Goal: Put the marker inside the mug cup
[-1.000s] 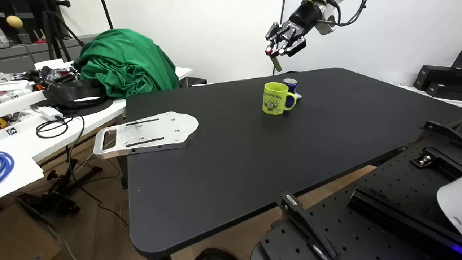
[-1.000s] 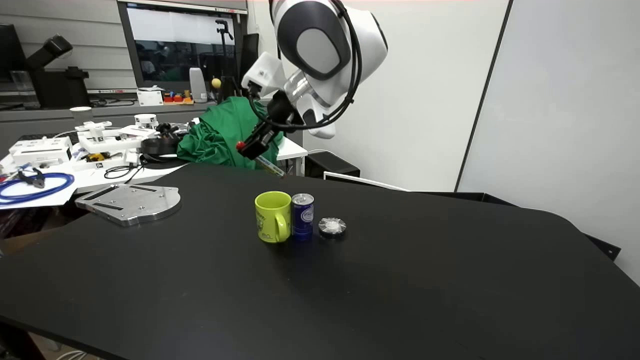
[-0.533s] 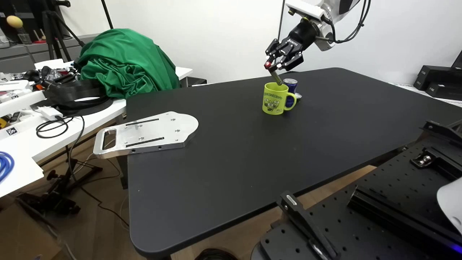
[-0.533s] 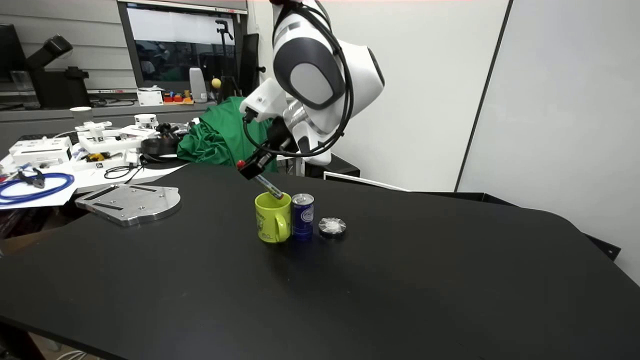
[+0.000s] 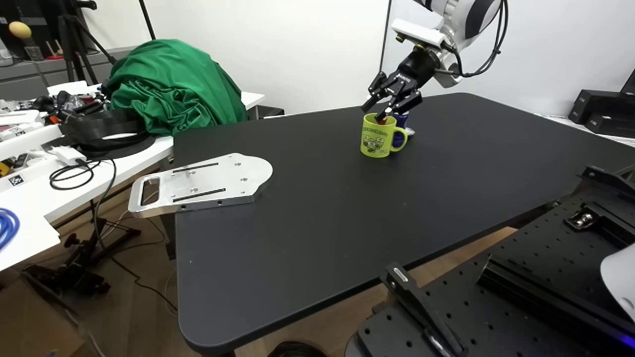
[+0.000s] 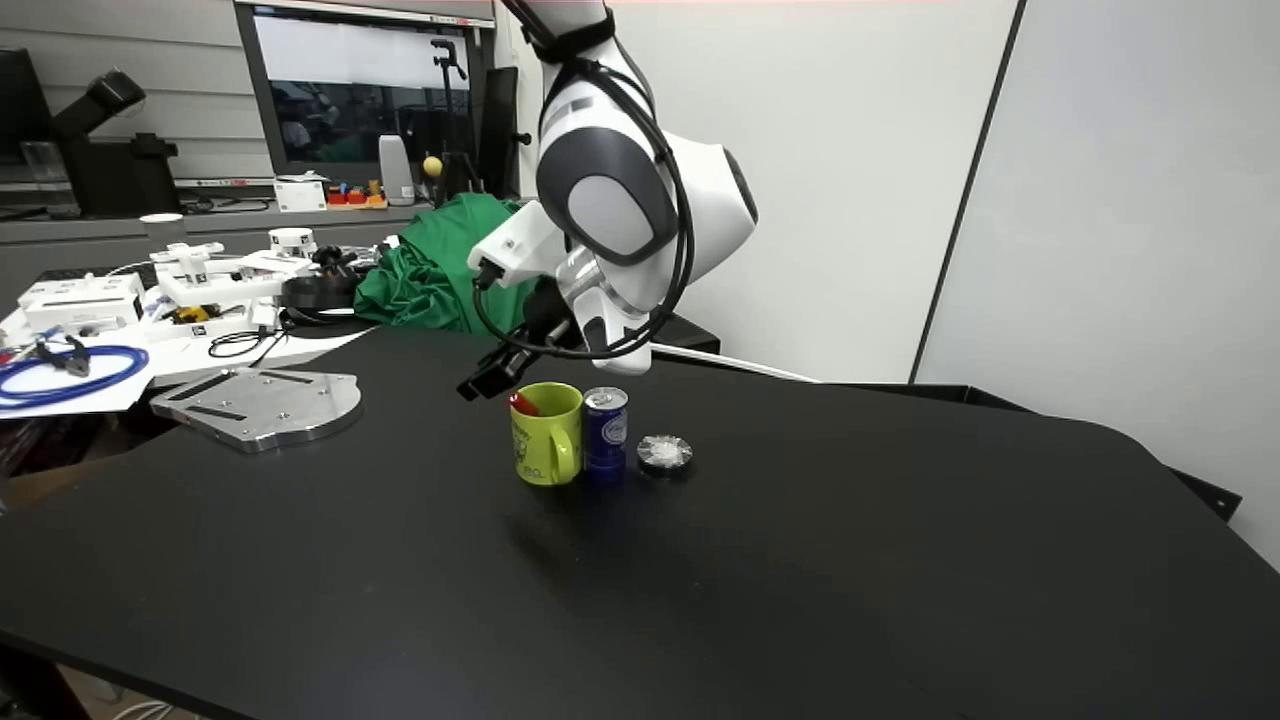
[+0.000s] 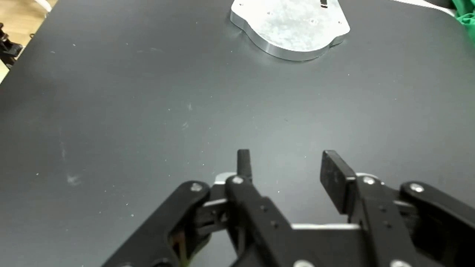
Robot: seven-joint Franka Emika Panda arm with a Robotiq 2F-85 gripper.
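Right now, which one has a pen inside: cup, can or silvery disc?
The yellow-green mug: the red marker shows in its mouth. The blue can and silvery disc show none.

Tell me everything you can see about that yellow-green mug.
The mug is yellow-green and smooth, ceramic by its look, with an open top, a side handle and dark print of lettering above small figures. It stands upright on the black table. The marker is inside, leaning, its red end at the rim. A blue can stands right beside it; whether they touch is unclear. The open gripper is close by; contact with the mug cannot be told.
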